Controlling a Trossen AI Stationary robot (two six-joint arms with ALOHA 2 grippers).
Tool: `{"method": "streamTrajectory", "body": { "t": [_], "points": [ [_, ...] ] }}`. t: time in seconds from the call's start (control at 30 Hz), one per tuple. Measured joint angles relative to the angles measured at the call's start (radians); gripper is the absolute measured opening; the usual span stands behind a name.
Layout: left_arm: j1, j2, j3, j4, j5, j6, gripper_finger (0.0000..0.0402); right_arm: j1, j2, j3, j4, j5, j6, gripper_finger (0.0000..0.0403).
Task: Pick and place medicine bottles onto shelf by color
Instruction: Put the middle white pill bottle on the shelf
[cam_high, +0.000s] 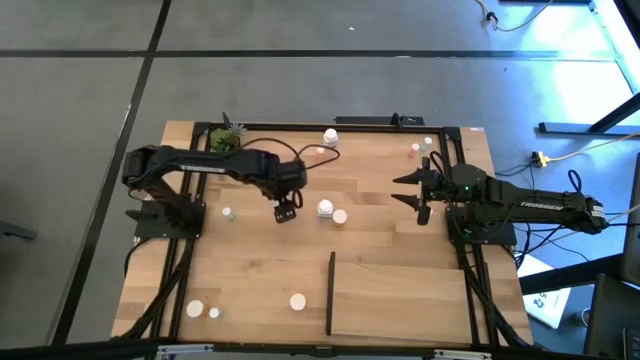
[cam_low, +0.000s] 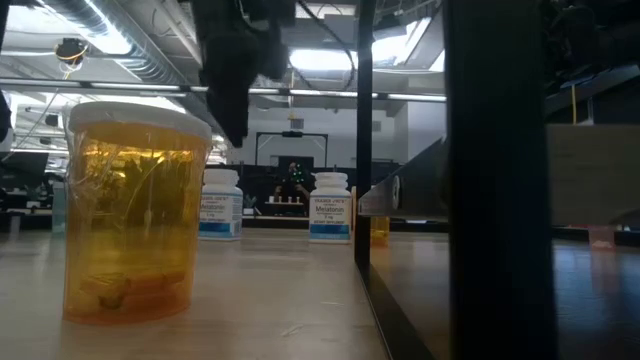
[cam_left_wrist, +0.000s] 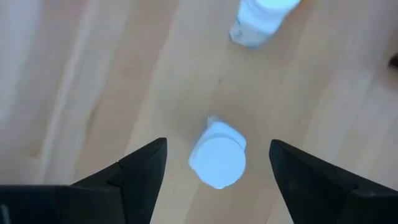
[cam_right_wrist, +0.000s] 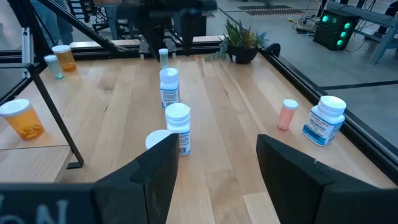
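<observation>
In the low view, a black post (cam_low: 497, 180) hides most of the shelf behind it. The left wrist view cuts off a blurred bottle (cam_left_wrist: 260, 22) at the edge. In the high view, some of the small bottles' (cam_high: 214, 313) colours are too small to tell.

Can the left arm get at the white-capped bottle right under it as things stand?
Probably yes. The left tool hangs open over the white-capped bottle, one finger each side with bare wood between. The nearest other bottle stands clear of both fingers, so nothing seems to block a straight descent.
</observation>
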Motion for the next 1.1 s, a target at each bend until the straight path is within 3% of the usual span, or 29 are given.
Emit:
{"method": "streamTrajectory", "body": {
  "t": [0.5, 0.9, 1.1],
  "points": [
    [-0.181, -0.289, -0.020, -0.114, -0.163, -0.193, 0.0277, 0.000, 0.000, 0.000, 0.000, 0.000, 0.000, 0.0217],
    [-0.317, -0.330, -0.178, -0.061, -0.204, -0.282, 0.0277, 0.000, 0.000, 0.000, 0.000, 0.000, 0.000, 0.0217],
    [-0.360, -0.330, -0.262, 0.062, -0.204, -0.309, 0.0277, 0.000, 0.000, 0.000, 0.000, 0.000, 0.000, 0.0217]
  ]
}}
